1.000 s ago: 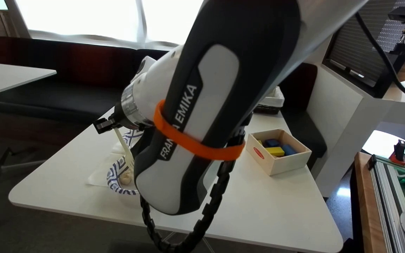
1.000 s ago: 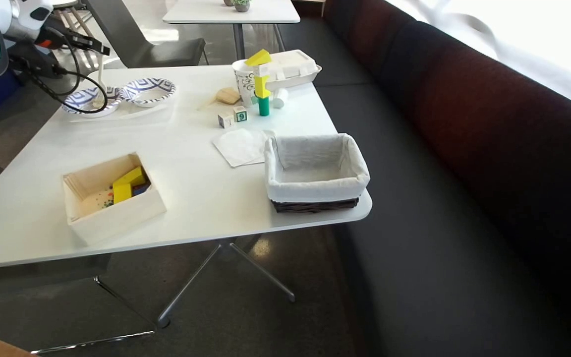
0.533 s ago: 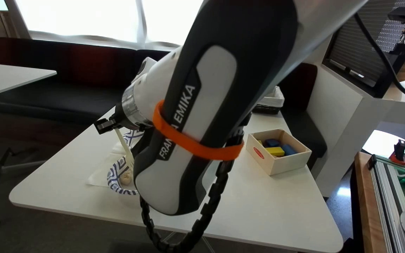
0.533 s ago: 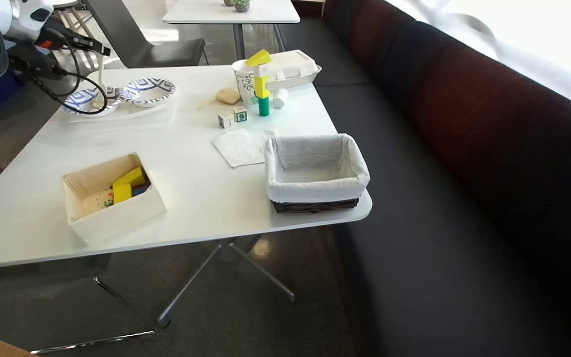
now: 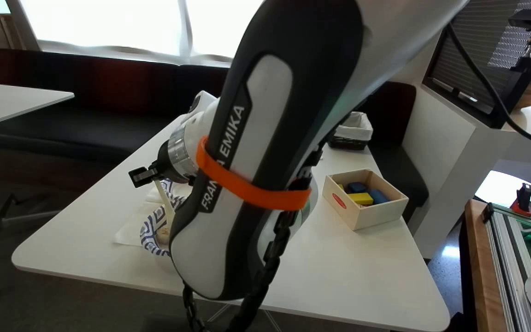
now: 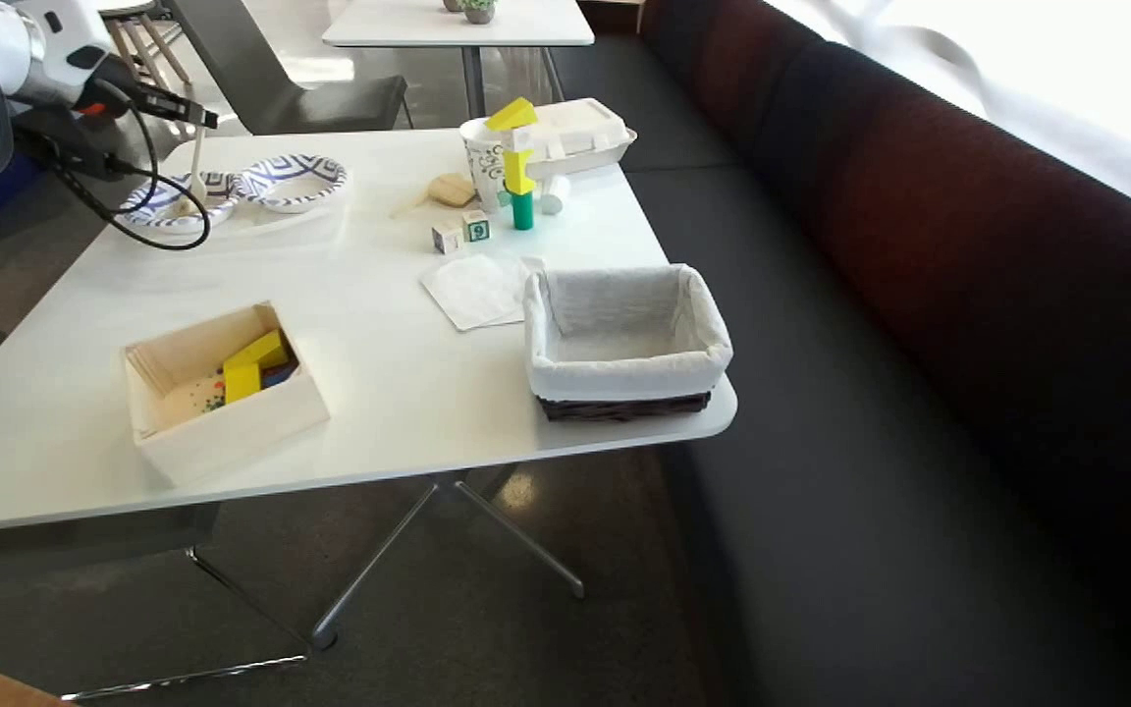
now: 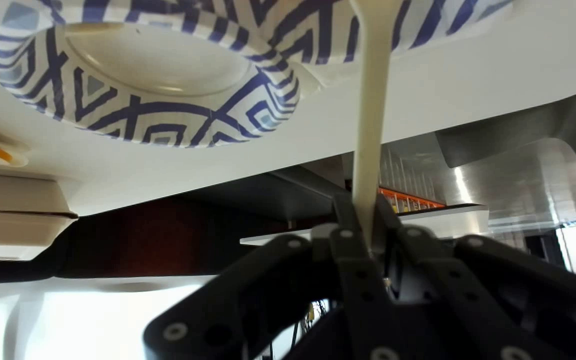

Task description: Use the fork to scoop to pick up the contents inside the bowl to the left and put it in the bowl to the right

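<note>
While end effector (image 7: 365, 215) grips fork (image 7: 371, 110), arm (image 5: 256, 161) occludes part of nearer bowl (image 5: 149, 230) in an exterior view; wooden box (image 6: 232, 432), basket (image 6: 624, 379) sit apart on tabletop (image 6: 389, 393).

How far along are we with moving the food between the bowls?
Done: the gripper holds the fork. In hand: in both exterior views its head appears down by the food in the left bowl; I can't tell whether any is loaded. Remaining: carrying food across; the right bowl shows no clear food.

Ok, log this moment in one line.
gripper: shut on fork | fork: slants into source bowl | pale lump: in source bowl, fork contact unclear | target bowl: alongside | transfer: pending
</note>
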`<state>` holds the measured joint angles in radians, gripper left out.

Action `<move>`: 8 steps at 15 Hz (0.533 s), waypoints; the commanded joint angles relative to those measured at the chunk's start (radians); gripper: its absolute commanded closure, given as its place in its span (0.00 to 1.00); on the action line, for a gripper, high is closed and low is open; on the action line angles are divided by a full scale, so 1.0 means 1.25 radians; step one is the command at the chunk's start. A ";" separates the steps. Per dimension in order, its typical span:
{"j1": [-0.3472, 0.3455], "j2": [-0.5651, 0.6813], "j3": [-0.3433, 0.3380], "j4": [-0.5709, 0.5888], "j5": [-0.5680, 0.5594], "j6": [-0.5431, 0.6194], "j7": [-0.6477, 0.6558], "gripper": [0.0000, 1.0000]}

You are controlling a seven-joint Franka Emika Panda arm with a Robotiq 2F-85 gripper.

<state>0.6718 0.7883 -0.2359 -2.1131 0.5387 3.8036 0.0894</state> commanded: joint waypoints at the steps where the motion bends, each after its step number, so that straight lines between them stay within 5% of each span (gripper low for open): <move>1: -0.059 0.000 0.073 0.002 0.024 0.020 -0.035 0.97; 8: -0.112 -0.013 0.119 0.002 0.027 0.014 -0.071 0.97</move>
<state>0.5582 0.7861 -0.1203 -2.1073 0.5387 3.8157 0.0518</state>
